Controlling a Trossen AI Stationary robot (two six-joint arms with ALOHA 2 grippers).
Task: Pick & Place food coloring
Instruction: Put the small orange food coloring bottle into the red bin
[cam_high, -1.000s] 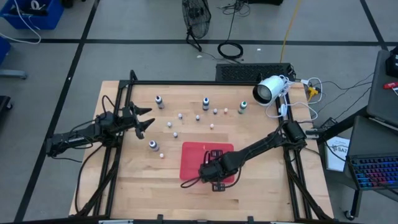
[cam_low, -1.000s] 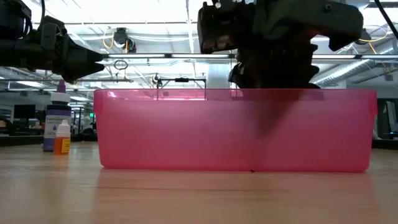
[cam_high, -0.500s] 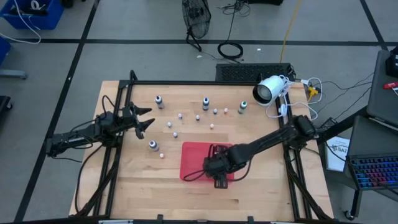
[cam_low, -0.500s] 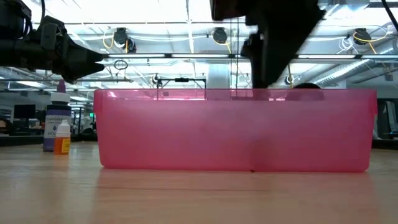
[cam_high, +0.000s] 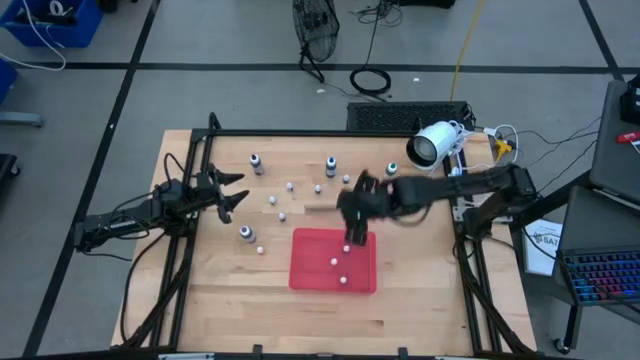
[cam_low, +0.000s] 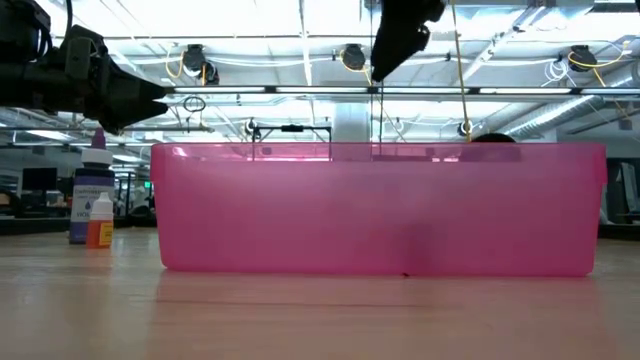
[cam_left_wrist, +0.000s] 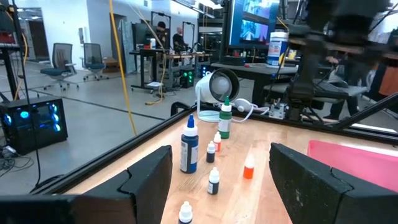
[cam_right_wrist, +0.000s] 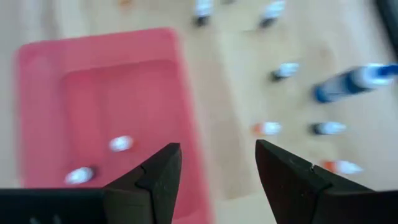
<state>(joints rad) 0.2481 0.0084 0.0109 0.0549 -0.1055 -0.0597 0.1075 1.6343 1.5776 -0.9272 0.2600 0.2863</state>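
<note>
Right claw (cam_high: 352, 215) hangs above the counter (cam_high: 420, 270) just past the far edge of the red tray (cam_high: 310, 262), fingers spread and empty. Below it, three small food coloring bottles (cam_high: 339, 271) lie inside the tray. More little bottles (cam_high: 290, 195) and four taller dark ones with pale caps stand scattered across the far half of the wood; one tall bottle (cam_high: 245, 233) sits near the tray's left side. Over at the counter's left edge, the left claw (cam_high: 232, 195) waits, fingers parted, holding nothing.
</note>
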